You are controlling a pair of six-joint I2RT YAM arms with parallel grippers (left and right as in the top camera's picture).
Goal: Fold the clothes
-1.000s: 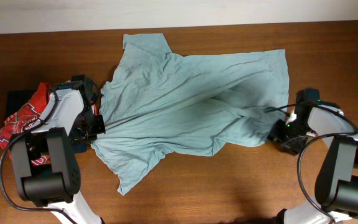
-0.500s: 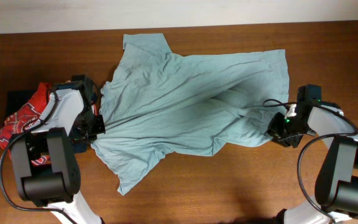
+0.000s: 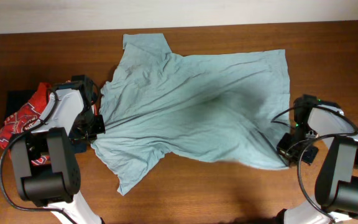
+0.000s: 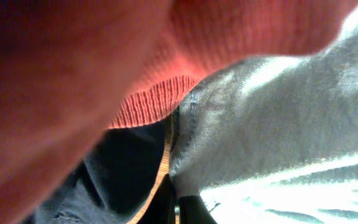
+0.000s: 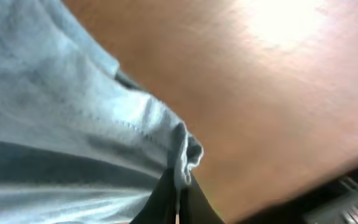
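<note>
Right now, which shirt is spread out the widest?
The pale grey-teal T-shirt: it is spread wide over the table. The red shirt and the dark navy one lie crumpled in a heap.

Black arms [image 3: 45, 165] wear white shells [image 3: 67, 112] and thin black cables [image 3: 281, 114].

Matt cloth on polished wood
The T-shirt [image 3: 191, 106] is thin, matt, creased cloth with a stitched hem; the red shirt [image 4: 148, 106] shows a ribbed knit edge; the tabletop [image 3: 229, 193] is smooth brown wood with a soft sheen.
</note>
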